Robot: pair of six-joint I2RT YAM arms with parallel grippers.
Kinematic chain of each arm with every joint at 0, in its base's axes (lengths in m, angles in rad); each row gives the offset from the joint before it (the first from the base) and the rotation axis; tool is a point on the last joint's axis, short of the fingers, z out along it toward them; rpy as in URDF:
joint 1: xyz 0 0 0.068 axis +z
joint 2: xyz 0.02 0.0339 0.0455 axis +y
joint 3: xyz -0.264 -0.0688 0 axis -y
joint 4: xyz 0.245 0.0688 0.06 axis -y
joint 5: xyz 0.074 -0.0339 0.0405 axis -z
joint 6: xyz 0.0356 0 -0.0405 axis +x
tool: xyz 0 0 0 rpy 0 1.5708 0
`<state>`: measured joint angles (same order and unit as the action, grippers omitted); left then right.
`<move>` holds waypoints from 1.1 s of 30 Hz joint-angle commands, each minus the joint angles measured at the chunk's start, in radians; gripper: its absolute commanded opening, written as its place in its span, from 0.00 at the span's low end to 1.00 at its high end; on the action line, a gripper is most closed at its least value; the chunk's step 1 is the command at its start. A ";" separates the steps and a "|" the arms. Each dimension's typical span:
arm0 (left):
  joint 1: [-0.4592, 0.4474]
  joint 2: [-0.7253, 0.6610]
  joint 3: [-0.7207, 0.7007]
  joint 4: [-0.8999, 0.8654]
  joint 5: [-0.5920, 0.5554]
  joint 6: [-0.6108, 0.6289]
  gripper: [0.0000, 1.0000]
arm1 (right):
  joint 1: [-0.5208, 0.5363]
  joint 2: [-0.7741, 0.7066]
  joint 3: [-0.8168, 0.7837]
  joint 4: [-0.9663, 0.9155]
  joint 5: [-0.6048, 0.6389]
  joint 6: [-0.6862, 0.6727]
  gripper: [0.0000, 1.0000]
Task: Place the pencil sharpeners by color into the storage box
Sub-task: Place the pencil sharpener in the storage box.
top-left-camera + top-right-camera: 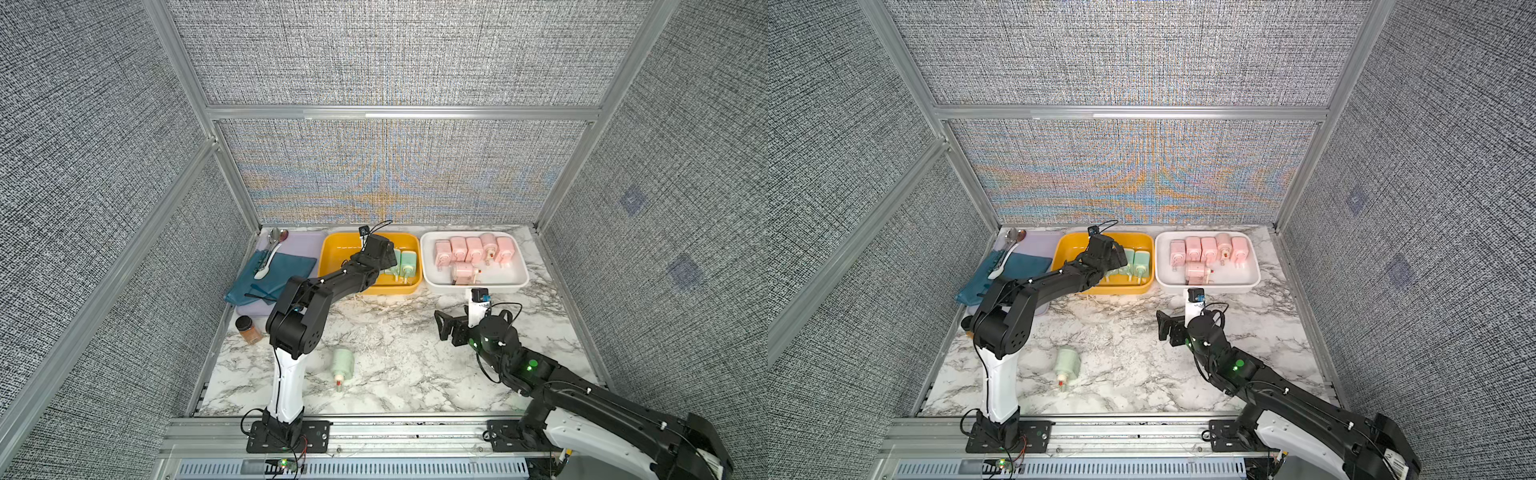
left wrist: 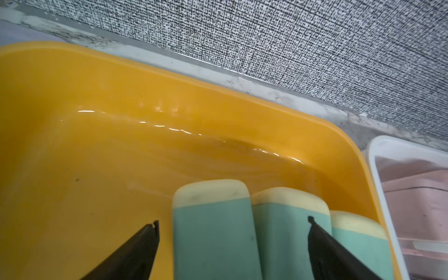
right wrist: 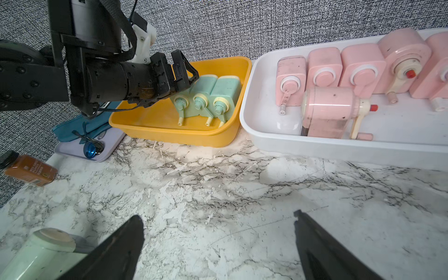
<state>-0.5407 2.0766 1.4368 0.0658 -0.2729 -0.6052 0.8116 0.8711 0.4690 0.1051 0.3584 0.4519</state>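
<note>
Left fingers (image 2: 135,249) gape, released, above three mint-green, cream-capped sharpeners (image 2: 281,232) packed side by side in the yellow bin (image 2: 97,145). Right fingers (image 3: 116,252) hang spread, empty, over the counter (image 3: 218,181).

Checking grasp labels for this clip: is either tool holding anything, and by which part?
Nothing. Left tool open over mint green plastic sharpeners in the yellow plastic tub; right tool open above the marble tabletop.

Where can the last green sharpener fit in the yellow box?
The yellow box has bare floor between its left wall and the three green sharpeners. Crowded: its right side, and the back row of the white tray.
</note>
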 commanded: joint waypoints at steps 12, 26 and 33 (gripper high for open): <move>0.003 0.017 0.007 0.018 0.116 0.030 0.99 | 0.001 -0.014 0.020 -0.024 0.000 -0.002 0.99; 0.008 -0.016 0.007 -0.021 0.104 0.074 0.99 | 0.001 0.006 0.026 -0.003 -0.017 -0.012 0.99; 0.007 -0.118 -0.027 -0.089 0.058 0.147 0.99 | 0.001 0.035 -0.002 0.090 -0.032 -0.038 0.99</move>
<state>-0.5343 2.0006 1.4258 0.0139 -0.1856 -0.5045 0.8116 0.8967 0.4759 0.1204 0.3370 0.4347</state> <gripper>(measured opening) 0.994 0.990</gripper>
